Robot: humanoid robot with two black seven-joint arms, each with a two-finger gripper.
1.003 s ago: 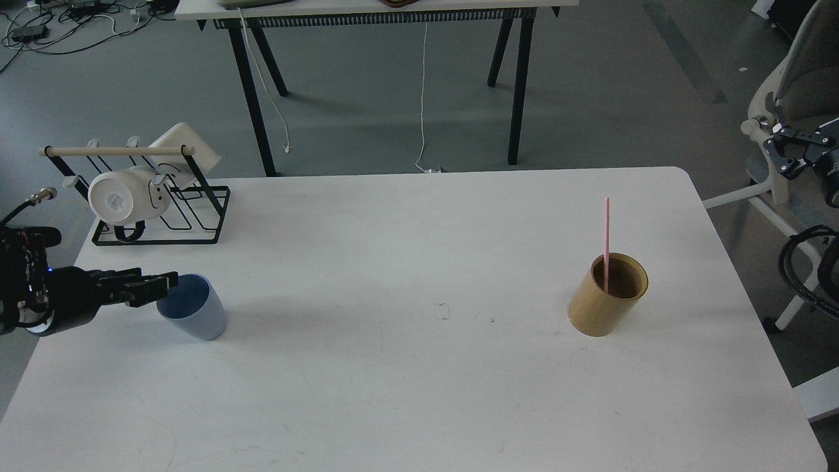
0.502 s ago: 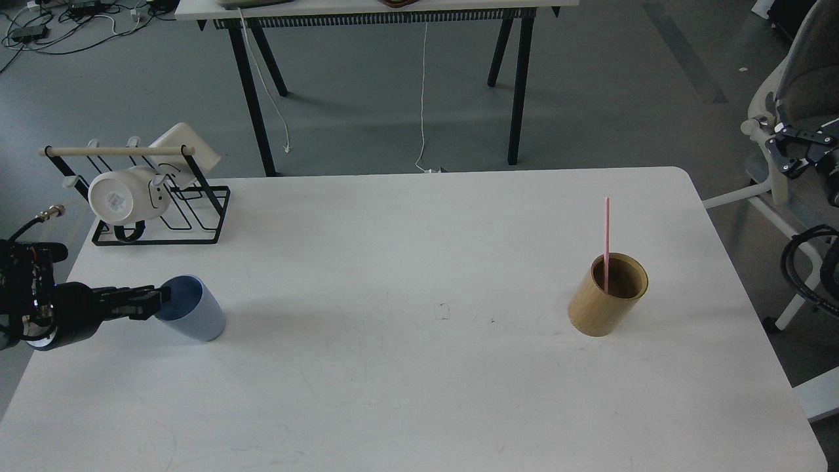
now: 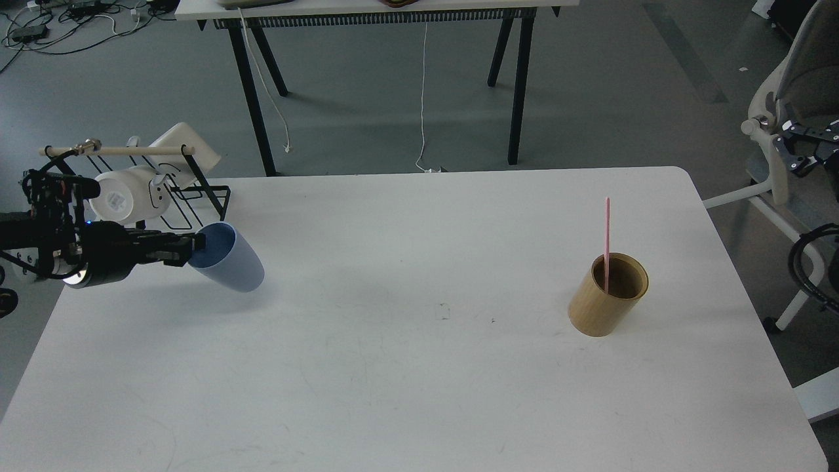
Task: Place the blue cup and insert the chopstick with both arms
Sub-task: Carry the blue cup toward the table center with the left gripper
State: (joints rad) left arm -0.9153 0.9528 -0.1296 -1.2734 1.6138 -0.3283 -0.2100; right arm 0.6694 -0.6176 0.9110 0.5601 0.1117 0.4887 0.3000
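Observation:
The pale-blue cup (image 3: pixel 229 259) hangs tilted above the left part of the white table (image 3: pixel 419 367), its mouth turned to the left. My left gripper (image 3: pixel 190 247) is shut on the cup's rim and holds it off the table. The pink chopstick (image 3: pixel 607 242) stands upright in the tan wooden cylinder (image 3: pixel 608 295) at the right of the table. My right gripper (image 3: pixel 796 154) is off the table at the far right, beside a chair; its fingers look spread and hold nothing.
A black wire rack (image 3: pixel 196 210) with two white mugs stands at the table's back left, just behind my left arm. A grey office chair (image 3: pixel 799 85) is at the right. A second table stands behind.
My left gripper has closed on the cup's rim, lifted it off the table and carried it up and to the right. The right gripper has shifted slightly.

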